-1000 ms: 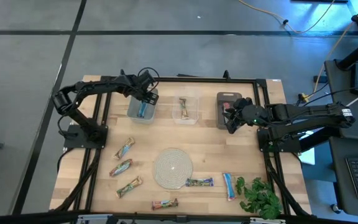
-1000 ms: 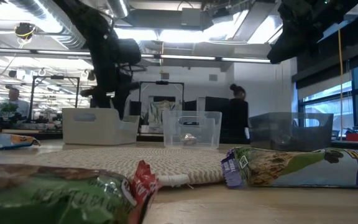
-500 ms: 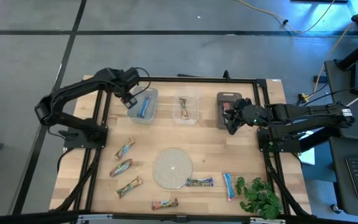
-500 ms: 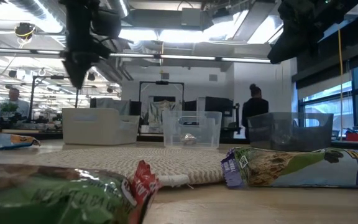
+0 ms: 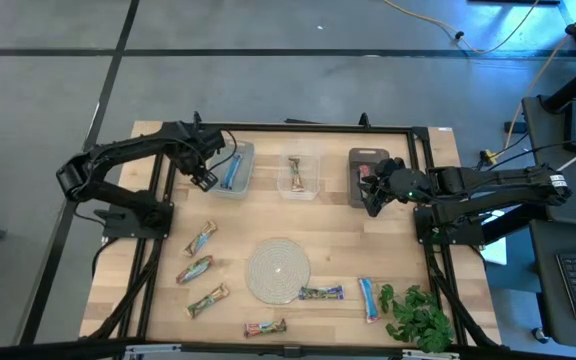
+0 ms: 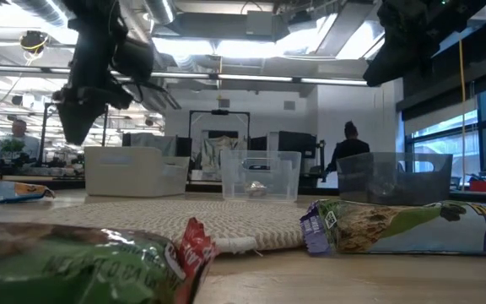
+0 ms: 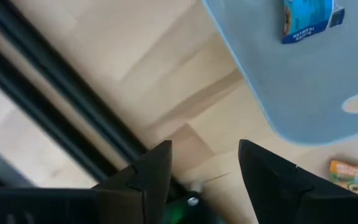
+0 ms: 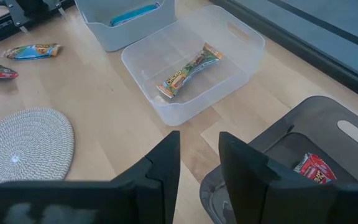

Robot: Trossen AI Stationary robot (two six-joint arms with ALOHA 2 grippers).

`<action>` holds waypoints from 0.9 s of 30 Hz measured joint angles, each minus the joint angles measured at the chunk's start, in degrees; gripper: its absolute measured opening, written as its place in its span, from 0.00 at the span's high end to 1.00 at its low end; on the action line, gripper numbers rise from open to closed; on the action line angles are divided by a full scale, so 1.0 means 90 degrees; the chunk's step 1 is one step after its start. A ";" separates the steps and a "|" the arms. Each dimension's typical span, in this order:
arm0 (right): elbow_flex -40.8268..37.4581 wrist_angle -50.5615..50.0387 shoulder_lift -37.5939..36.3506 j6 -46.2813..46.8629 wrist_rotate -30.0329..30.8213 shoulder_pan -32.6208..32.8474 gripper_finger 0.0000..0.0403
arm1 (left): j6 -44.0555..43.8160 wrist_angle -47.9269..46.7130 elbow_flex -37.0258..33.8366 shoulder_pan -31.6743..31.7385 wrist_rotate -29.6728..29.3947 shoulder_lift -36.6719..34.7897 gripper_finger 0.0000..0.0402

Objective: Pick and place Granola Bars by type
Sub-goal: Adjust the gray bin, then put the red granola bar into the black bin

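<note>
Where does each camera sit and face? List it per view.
High: overhead, facing straight down; left arm and right arm show.
Low: table height, facing across the woven mat; left arm above.
Left wrist: faces the blue bar; own jaws show.
Right wrist: faces the clear bin; own jaws show.
Shared: clear bin, high and right wrist.

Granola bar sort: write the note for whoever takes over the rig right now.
Left gripper: open, empty, beside the pale bin.
Right gripper: empty, by the dark bin.
Done: blue bar in pale bin, tan-green bar in clear bin, red bar in dark bin.
Left: six loose bars on the table, three left of the woven mat, three along the near edge.
</note>
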 joint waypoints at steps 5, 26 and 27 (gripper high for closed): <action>0.0000 0.0001 0.0000 -0.0002 0.0000 -0.0002 0.72 | -0.0376 0.0463 -0.0385 -0.0005 0.0287 0.0000 0.56; 0.0000 -0.0019 0.0000 -0.0005 0.0000 0.0001 0.72 | -0.0408 0.0507 -0.0334 -0.0204 0.0728 -0.0256 0.56; 0.0001 -0.0019 -0.0001 -0.0005 0.0000 -0.0002 0.72 | -0.0405 0.0508 -0.0309 -0.0251 0.0729 -0.0354 0.56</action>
